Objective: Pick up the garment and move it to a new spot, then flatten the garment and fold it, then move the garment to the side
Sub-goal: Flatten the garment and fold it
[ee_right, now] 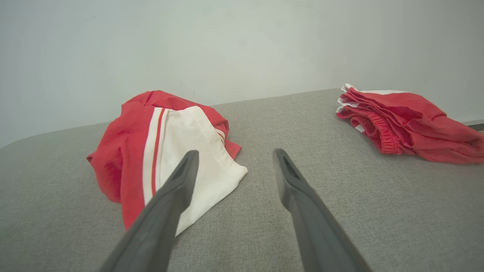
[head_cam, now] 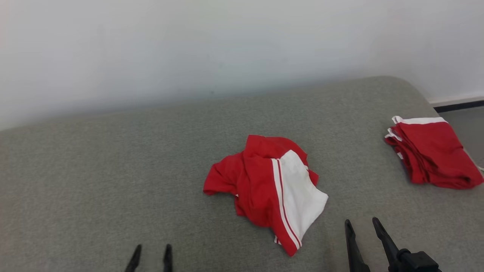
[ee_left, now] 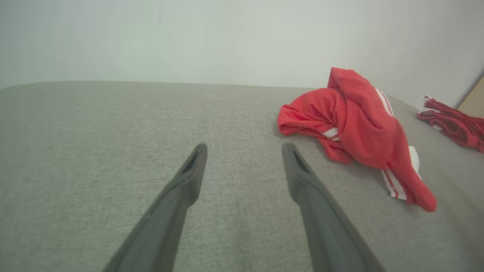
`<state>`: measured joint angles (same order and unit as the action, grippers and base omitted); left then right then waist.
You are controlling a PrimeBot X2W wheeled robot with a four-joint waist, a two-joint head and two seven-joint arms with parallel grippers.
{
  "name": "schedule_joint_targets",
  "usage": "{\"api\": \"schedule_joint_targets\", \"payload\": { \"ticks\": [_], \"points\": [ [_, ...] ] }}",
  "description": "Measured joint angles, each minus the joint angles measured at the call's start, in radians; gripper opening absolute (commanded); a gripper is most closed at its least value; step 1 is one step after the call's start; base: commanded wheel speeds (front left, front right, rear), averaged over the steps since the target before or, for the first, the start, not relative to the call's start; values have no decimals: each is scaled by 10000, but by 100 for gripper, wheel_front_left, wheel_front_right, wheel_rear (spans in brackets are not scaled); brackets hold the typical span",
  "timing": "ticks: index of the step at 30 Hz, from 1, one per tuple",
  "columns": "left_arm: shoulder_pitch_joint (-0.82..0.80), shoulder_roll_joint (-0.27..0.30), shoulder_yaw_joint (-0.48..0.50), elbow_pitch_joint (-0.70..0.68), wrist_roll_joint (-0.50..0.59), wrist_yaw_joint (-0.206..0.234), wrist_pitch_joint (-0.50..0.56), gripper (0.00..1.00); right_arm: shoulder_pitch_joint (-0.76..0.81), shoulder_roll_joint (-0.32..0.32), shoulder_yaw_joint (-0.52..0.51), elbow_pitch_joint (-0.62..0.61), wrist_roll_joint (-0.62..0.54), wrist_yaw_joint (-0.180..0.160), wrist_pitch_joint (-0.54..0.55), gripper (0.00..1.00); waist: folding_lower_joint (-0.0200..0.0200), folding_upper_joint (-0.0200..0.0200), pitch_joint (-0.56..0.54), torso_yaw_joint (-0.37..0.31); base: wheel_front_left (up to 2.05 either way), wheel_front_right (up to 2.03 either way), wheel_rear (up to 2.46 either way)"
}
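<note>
Both end effectors stand with fingers spread wide and hold nothing. The left end effector [head_cam: 152, 254] hangs low over the grey padded surface [head_cam: 94, 177]. The right end effector [head_cam: 361, 223] is just beside the near corner of the garment [head_cam: 264, 189] and, in the head view, apart from it.

1. Location. The garment lies crumpled in the middle of the surface, ahead of me and between my two arms, nearer the right. It is red, with a white side panel [head_cam: 302, 192] edged by thin stripes.

2. Handling, as I judge it. The fabric is thin, so it should be light, limp and not fragile. I expect it to sag and unfurl when lifted, and a single layer may slip out of a shallow pinch.

3. Grasp point. I favour the raised red fold at the top of the heap, or the hemmed edge of the white panel. At both places the layers bunch thick enough to pinch. For flattening, two hems well apart suit two arms.

4. Containers. None serves this task. A folded stack of red garments [head_cam: 431, 155] lies bare on the surface at my far right, well apart from the heap.
</note>
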<state>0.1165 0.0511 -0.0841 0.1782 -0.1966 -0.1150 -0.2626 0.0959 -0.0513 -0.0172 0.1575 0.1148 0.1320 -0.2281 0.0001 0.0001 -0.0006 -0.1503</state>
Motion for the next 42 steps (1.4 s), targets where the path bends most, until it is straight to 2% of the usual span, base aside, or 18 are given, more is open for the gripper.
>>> {"api": "schedule_joint_targets", "payload": {
  "ticks": [6, 11, 12, 18, 21, 30, 31, 33, 34, 42],
  "points": [
    [-1238, 67, -1524, 1308, -190, -119, 236, 100, -65, -2, 82, 31, 54, 0, -8, 100, 0, 0, 73, -599, 0, 0, 0],
    [-2436, 211, -3089, 2220, -685, -144, 970, 100, -139, -2, 67, 33, 56, 0, -12, 100, 0, 0, 170, -1190, 0, 0, 0],
    [-2436, 211, -3089, 2220, -685, -144, 970, 100, -139, -2, 67, 33, 56, 0, -12, 100, 0, 0, 170, -1190, 0, 0, 0],
    [-3257, 180, -4445, 3051, -2171, -146, 1676, 100, -177, -2, 81, 54, 90, 0, -69, 100, 0, 0, 382, -1846, 0, 0, 0],
    [-3587, 157, -4826, 3440, -2571, -146, 1877, 100, -214, -6, 90, 65, 102, 0, -100, 100, 0, 0, 518, -2096, 0, 0, 0],
    [-4581, 15, -5068, 4911, -3342, 10, 2190, 100, -360, -6, 155, 151, 117, 0, -163, 100, 1, 1, 792, -2404, 0, 0, 0],
    [-4640, 13, -5145, 4968, -3534, 6, 2194, 88, -367, -2, 157, 161, 115, 0, -178, 100, 0, 0, 789, -2397, 0, 0, 0],
    [-4782, 15, -5442, 4924, -3862, -12, 2201, 7, -396, -4, 157, 180, 107, 0, -182, 100, 1, 1, 779, -2369, 0, 0, 0],
    [-4872, -4, -5601, 4861, -4155, -48, 2199, 0, -405, -4, 167, 186, 92, 0, -182, 100, 1, 0, 770, -2354, 0, 0, 0],
    [-6247, 2, -6686, 4301, -5691, -86, 1651, 0, -526, -2, 280, 276, 81, 0, -178, 100, 0, 0, 690, -2307, 0, 0, 0]
  ]
}}
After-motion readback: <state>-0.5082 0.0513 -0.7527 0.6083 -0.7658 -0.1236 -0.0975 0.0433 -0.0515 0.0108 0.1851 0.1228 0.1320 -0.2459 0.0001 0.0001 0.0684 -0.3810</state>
